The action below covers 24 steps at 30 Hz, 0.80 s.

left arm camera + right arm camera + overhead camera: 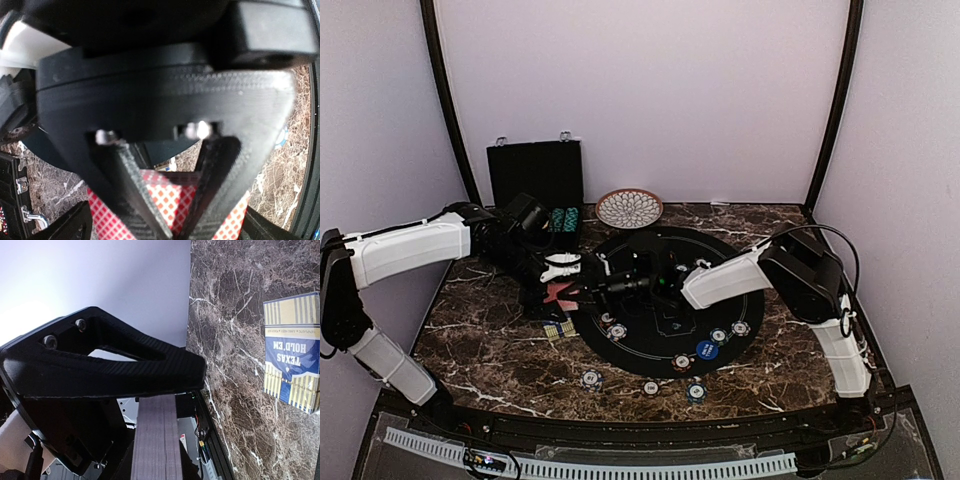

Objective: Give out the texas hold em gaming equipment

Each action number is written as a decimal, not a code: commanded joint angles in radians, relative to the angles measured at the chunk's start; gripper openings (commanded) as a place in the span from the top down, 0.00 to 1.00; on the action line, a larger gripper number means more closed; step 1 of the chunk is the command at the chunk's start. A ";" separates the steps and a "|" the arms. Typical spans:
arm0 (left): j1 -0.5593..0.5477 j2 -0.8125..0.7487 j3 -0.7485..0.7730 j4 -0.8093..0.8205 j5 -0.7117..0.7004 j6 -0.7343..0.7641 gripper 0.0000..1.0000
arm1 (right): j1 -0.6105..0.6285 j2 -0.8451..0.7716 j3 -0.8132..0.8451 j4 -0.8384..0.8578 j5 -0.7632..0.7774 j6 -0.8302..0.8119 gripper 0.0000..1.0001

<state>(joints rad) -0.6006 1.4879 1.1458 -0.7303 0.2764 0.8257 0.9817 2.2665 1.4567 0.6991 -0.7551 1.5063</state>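
While pinching the red-backed cards (pixel 165 195) between the drawn-together tips of the left gripper (pixel 175 227), toward the counter's left edge, risks a spill: shallow hold, slick stack. Cannot tell spread from closed on the right gripper (pixel 615 286); sitting just beside, could bump the cards loose. Leaves poker chips (pixel 592 378) strewn by the near edge.

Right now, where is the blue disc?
In the top view, the blue disc lies on the near right part of the black mat, between two striped chips.
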 commanded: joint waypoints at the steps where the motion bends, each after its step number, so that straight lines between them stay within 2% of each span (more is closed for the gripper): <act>1: 0.016 -0.025 0.014 -0.003 0.049 -0.009 0.06 | -0.003 -0.007 -0.023 0.112 -0.017 0.022 1.00; 10: 0.031 -0.037 0.013 -0.014 0.097 -0.007 0.22 | -0.003 -0.002 -0.022 0.128 -0.018 0.030 1.00; 15: 0.031 -0.020 0.028 -0.039 0.109 -0.004 0.41 | -0.003 -0.004 -0.034 0.132 -0.016 0.034 1.00; 17: 0.030 -0.019 0.036 -0.048 0.119 -0.001 0.43 | -0.003 -0.002 -0.034 0.140 -0.016 0.038 1.00; 24: 0.030 -0.029 0.022 -0.049 0.134 -0.001 0.14 | -0.003 -0.001 -0.029 0.143 -0.019 0.038 1.00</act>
<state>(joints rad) -0.5739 1.4860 1.1568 -0.7563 0.3737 0.8227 0.9794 2.2665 1.4258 0.7628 -0.7654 1.5463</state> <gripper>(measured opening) 0.806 0.130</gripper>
